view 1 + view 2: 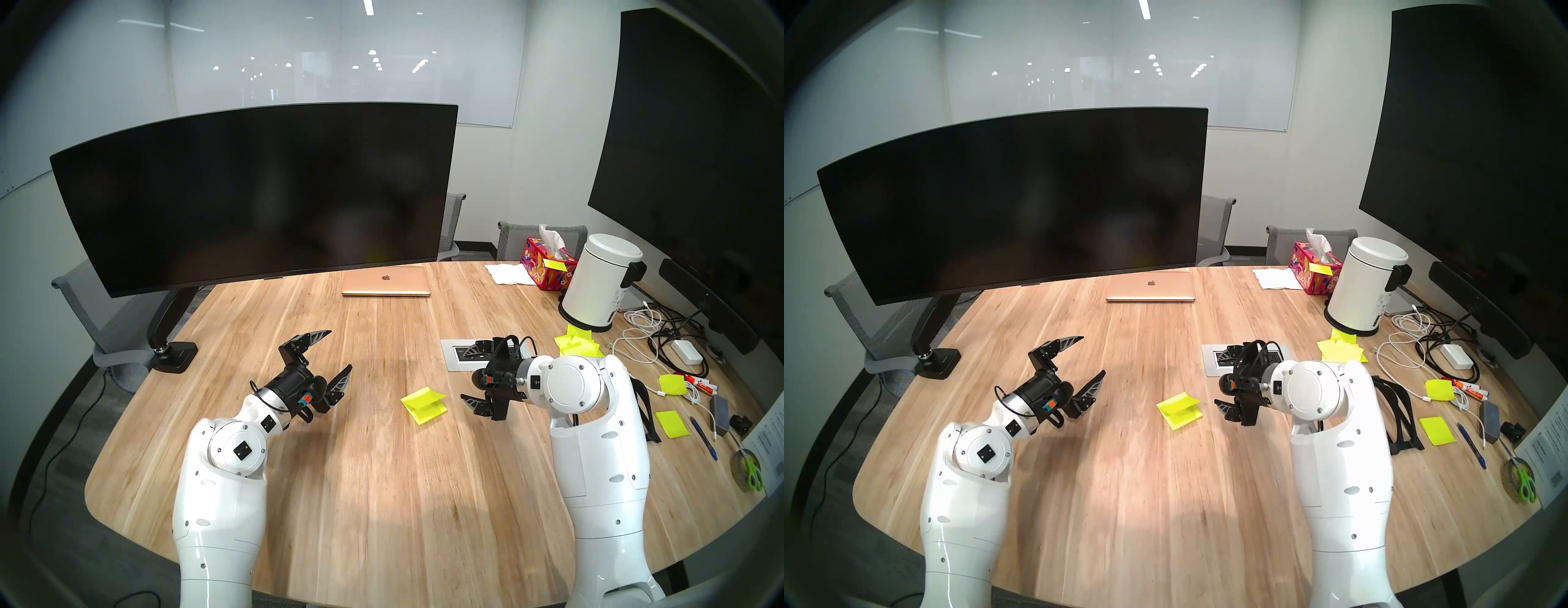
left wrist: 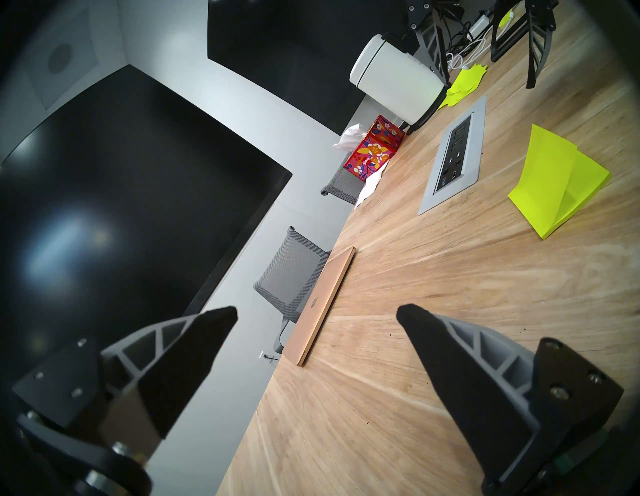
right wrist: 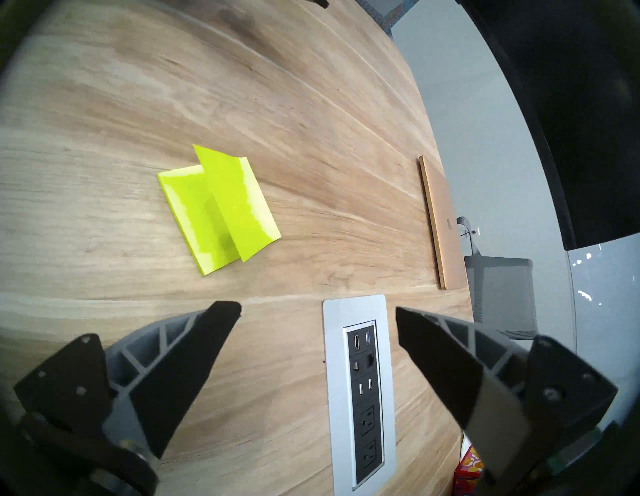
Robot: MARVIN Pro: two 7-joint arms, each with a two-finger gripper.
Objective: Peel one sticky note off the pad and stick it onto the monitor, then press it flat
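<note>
The neon yellow-green pad point(image 1: 428, 414) point(image 1: 1185, 418) point(image 3: 194, 221) lies on the wooden table between my two grippers. Its top sticky note point(image 1: 424, 395) point(image 3: 239, 204) point(image 2: 543, 166) stands partly lifted, still joined to the pad. The wide curved black monitor point(image 1: 254, 195) point(image 1: 1013, 199) point(image 2: 121, 207) hangs on its arm stand at the back left, its screen bare. My left gripper point(image 1: 339, 350) point(image 1: 1093, 355) point(image 2: 317, 311) hovers open left of the pad, holding nothing. My right gripper point(image 1: 463, 375) point(image 1: 1219, 378) point(image 3: 317, 308) hovers open just right of the pad, also empty.
A gold laptop point(image 1: 386, 282) lies shut under the monitor's right end. A grey power panel point(image 1: 449, 365) is set into the table under my right gripper. At the right: a white bin point(image 1: 598, 284), tissue box point(image 1: 547, 265), jumbled yellow sheets point(image 1: 579, 344), cables point(image 1: 653, 335), a tall black screen point(image 1: 695, 148).
</note>
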